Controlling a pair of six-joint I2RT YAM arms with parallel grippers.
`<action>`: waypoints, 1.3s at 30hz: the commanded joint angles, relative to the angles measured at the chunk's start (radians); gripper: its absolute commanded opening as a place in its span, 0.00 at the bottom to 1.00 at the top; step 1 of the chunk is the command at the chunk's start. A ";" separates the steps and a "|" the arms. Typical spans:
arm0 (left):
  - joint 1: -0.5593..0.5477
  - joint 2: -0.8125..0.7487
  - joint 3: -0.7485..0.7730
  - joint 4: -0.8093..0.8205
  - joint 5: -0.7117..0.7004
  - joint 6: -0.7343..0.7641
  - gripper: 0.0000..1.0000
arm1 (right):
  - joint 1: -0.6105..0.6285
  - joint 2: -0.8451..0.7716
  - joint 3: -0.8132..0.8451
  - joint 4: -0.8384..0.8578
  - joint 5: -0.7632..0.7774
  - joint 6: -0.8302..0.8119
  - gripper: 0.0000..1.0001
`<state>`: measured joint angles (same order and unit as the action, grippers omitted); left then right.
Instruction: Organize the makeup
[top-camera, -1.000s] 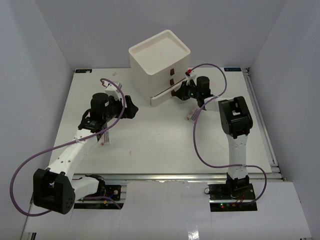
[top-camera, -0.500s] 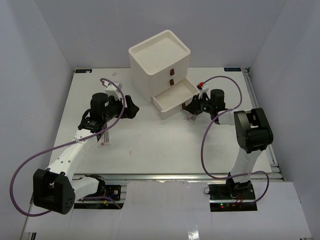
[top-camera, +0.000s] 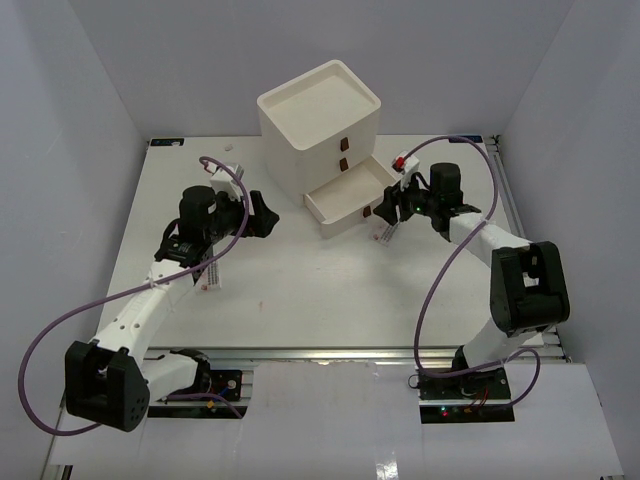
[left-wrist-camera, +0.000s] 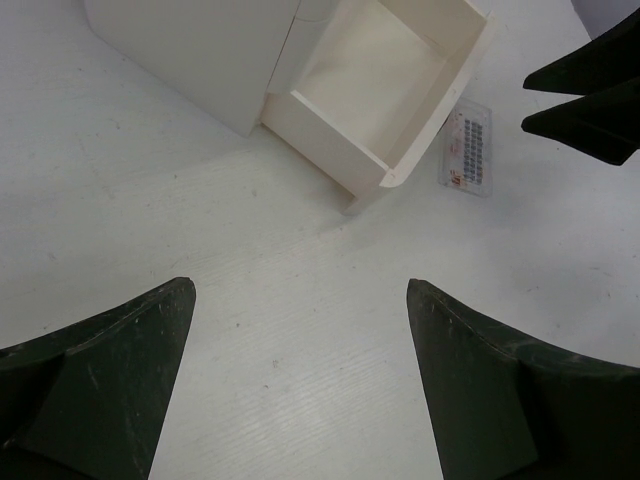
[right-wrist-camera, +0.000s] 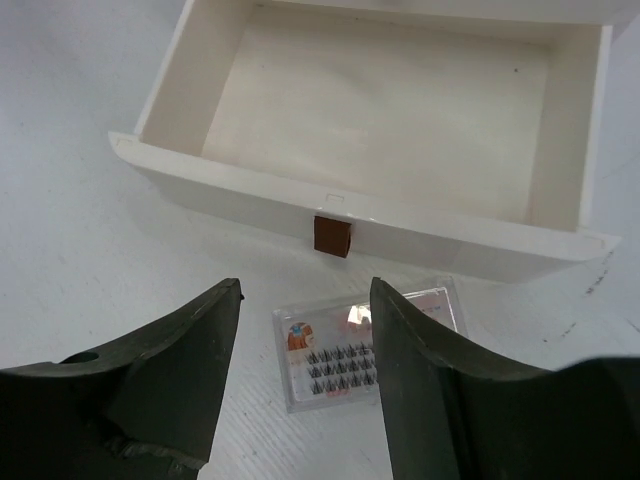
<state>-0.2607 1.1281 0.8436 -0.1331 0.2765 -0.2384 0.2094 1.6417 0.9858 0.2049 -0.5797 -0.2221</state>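
A flat clear packet with red print and rows of dark lashes (right-wrist-camera: 335, 358) lies on the table just in front of the open bottom drawer (right-wrist-camera: 400, 120). My right gripper (right-wrist-camera: 305, 285) is open and hovers over it, one finger over its middle and the other beside it, holding nothing. The packet also shows in the top view (top-camera: 385, 234) and the left wrist view (left-wrist-camera: 468, 148). My left gripper (left-wrist-camera: 300, 290) is open and empty over bare table, left of the drawer (left-wrist-camera: 375, 90). A second packet (top-camera: 211, 277) lies beside the left arm. No sponges, tube or bottle are in view.
The white three-drawer box (top-camera: 320, 110) stands at the back centre, its bottom drawer (top-camera: 345, 200) pulled out and empty, with a dark red handle (right-wrist-camera: 332, 236). White walls enclose the table on three sides. Purple cables loop from both arms.
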 joint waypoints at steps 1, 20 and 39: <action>0.006 -0.053 -0.012 0.023 0.024 -0.010 0.98 | -0.004 -0.107 0.010 -0.164 0.176 -0.241 0.61; 0.006 -0.099 -0.026 0.030 0.024 -0.012 0.98 | 0.010 -0.042 0.062 -0.255 0.448 0.380 0.90; 0.006 -0.070 -0.028 0.024 -0.003 -0.002 0.98 | 0.111 0.373 0.372 -0.472 0.748 0.636 0.90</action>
<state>-0.2607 1.0594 0.8249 -0.1261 0.2765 -0.2447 0.2994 1.9776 1.3297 -0.2376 0.1062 0.3716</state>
